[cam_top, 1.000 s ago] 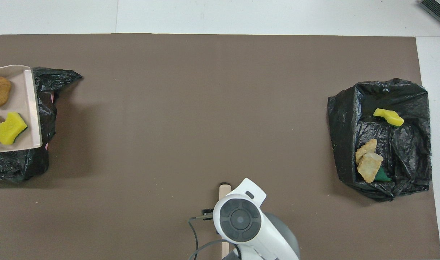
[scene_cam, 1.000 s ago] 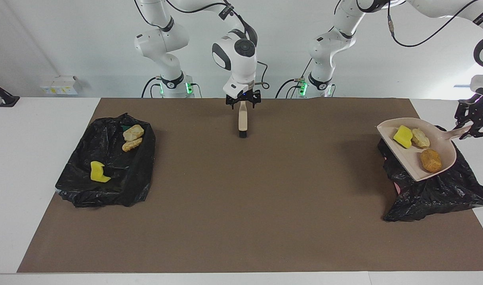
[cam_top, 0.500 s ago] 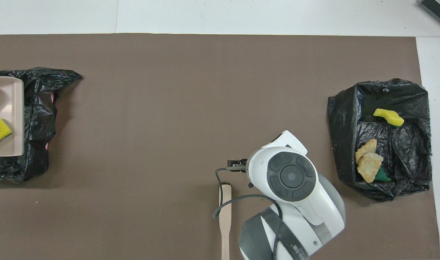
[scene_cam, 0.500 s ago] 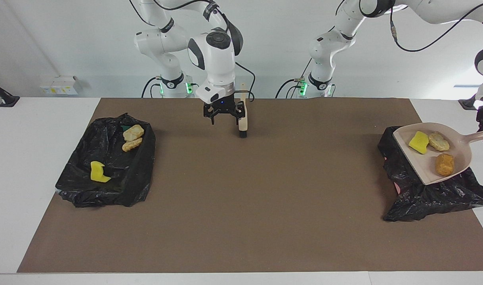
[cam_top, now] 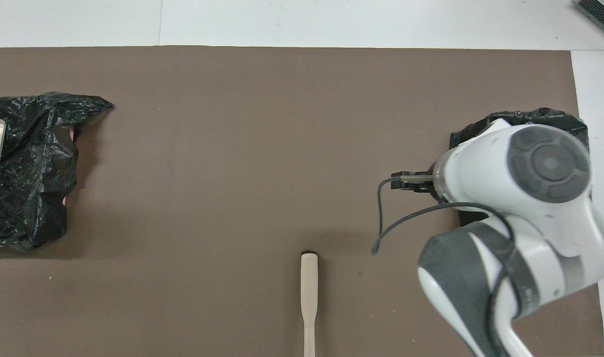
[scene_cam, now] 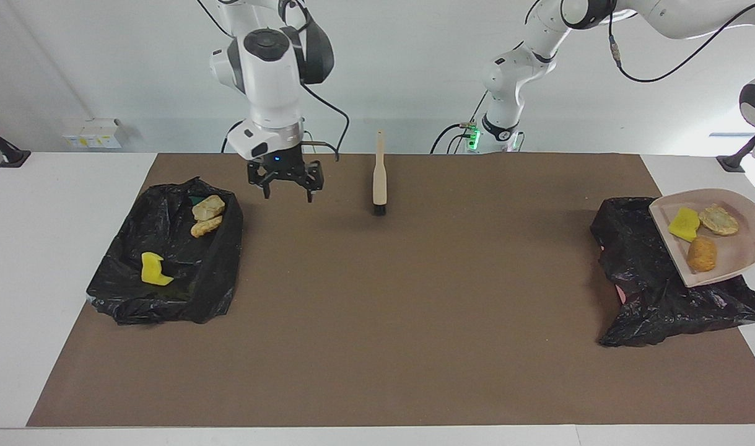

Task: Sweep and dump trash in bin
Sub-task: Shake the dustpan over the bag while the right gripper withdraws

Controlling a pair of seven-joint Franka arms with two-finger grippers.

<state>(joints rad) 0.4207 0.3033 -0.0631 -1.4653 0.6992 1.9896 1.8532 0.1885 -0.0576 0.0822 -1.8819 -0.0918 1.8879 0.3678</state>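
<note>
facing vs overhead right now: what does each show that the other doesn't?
Facing only: the scraps in the bin by the right gripper, and three scraps in the raised dustpan.
Overhead only: a dark ridged object at the top right corner; the right arm hides that bin.
Both: the right gripper, the brush on the mat, and the other black bag.

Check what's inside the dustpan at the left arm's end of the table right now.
The dustpan holds three scraps: a yellow sponge chunk and two tan-to-orange lumps. It hangs over a black bin bag; what lies in the bag beneath it is covered.
</note>
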